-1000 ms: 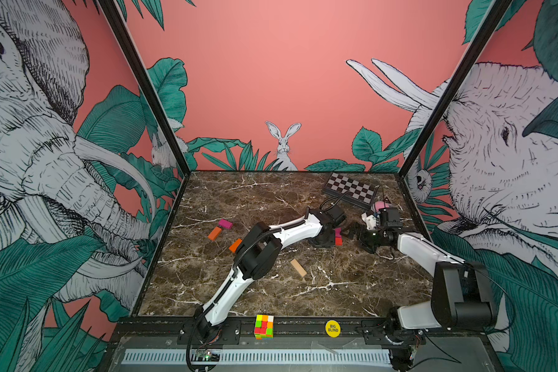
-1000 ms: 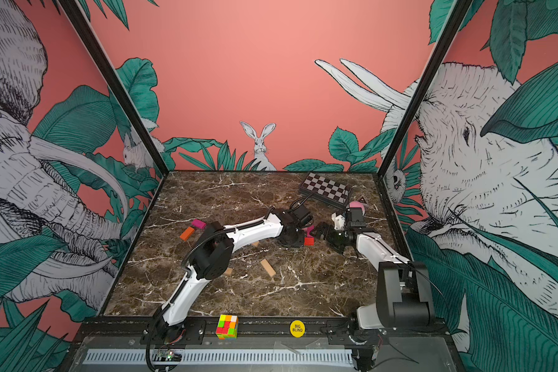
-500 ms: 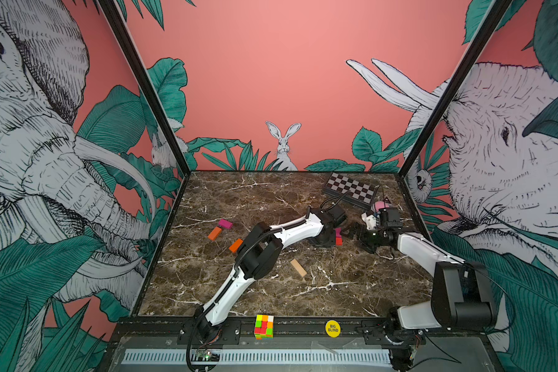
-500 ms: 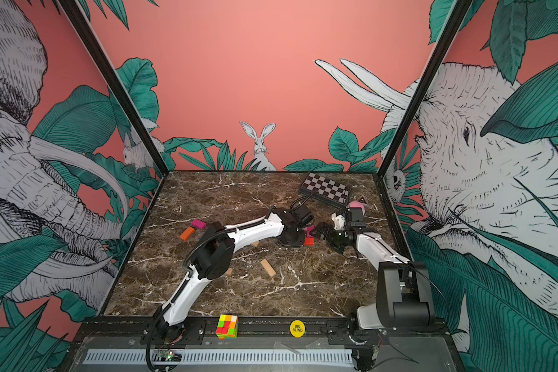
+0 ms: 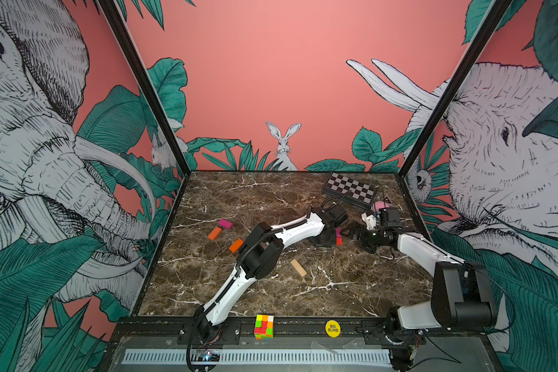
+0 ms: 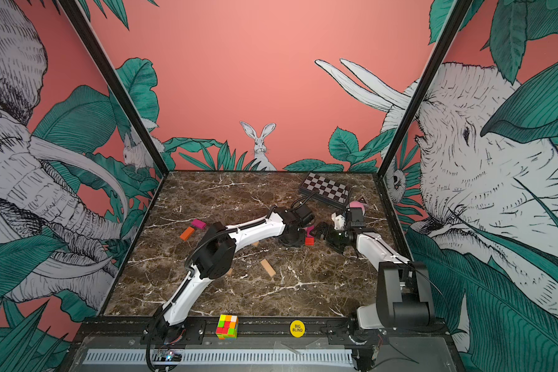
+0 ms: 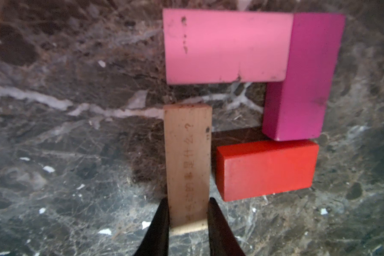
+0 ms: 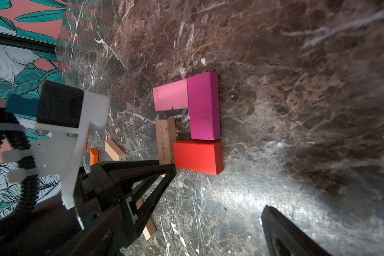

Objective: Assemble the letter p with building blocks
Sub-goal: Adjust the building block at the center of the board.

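Brown marble tabletop [image 5: 239, 193] underneath everything in both top views. Far left on it: a stray magenta block [image 5: 225, 223], flat, with an orange block [image 5: 214, 233] just beside it. Slightly right of those, close against the left arm's elbow: a second orange block [image 5: 236, 245]. All three well apart from the build. Further right, on open marble toward the front: a loose tan block [image 5: 298, 268], flat and slanted. On the front rail: a multicoloured puzzle cube [image 5: 264, 327], then a yellow disc [image 5: 332, 328].

Right of centre: the left gripper [image 7: 187, 212], pinching a held tan block [image 7: 187, 168] by its long sides, near one end. Whether resting on the marble or raised a hair, cannot tell. From the left wrist camera: far end of that tan piece stopping short of a pink block [image 7: 226, 46], a strip of marble between. Long side just beside a red block [image 7: 266, 169], thin gap visible. Magenta block [image 7: 302, 75] butted at a right angle against the pink block's end, running down to meet the red block's corner. Pink, magenta and red flat on the marble, forming three sides of a small square opening; tan piece along the fourth.

Further right: the right gripper [image 5: 351, 232], spread wide, holding nothing, near the build and pointing at it. Both dark fingertips [image 8: 282, 232] visible from the right wrist camera. Back right: a checkered box [image 5: 351, 190], flat near the rear wall. Just beside the right wrist: a pink thing [image 5: 380, 205], mostly hidden.
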You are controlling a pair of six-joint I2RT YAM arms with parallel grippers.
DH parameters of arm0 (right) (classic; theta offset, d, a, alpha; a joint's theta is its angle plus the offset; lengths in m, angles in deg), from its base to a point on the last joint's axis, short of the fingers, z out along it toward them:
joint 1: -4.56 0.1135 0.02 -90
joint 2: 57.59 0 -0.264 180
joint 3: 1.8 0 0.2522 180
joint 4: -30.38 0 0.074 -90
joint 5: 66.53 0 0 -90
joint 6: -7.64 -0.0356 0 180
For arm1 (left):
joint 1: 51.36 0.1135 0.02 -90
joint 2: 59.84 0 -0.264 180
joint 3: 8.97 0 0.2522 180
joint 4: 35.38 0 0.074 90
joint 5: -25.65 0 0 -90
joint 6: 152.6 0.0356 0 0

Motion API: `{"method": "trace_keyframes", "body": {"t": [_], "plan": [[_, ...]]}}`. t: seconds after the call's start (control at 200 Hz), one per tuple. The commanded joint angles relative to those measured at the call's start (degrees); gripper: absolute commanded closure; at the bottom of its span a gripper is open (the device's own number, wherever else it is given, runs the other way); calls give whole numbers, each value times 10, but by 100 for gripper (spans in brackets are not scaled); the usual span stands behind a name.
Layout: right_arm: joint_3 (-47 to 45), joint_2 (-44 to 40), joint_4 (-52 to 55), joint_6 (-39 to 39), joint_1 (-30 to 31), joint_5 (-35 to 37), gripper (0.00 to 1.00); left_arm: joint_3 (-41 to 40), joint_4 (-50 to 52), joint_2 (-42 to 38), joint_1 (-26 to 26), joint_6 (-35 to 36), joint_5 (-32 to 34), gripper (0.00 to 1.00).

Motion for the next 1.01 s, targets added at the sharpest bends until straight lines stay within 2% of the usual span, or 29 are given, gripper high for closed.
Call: {"method": "trace_keyframes", "body": {"t": [0.0,0.665,1.0], "plan": [[-7,-8,-11,0,-3,-8,1,4,32,18,5,-6,12,90],[-10,-7,-15,-1,-3,-8,1,10,32,20,9,-5,14,89],[-10,-5,-17,-2,-3,-10,1,2,33,19,9,-6,5,83]]}}
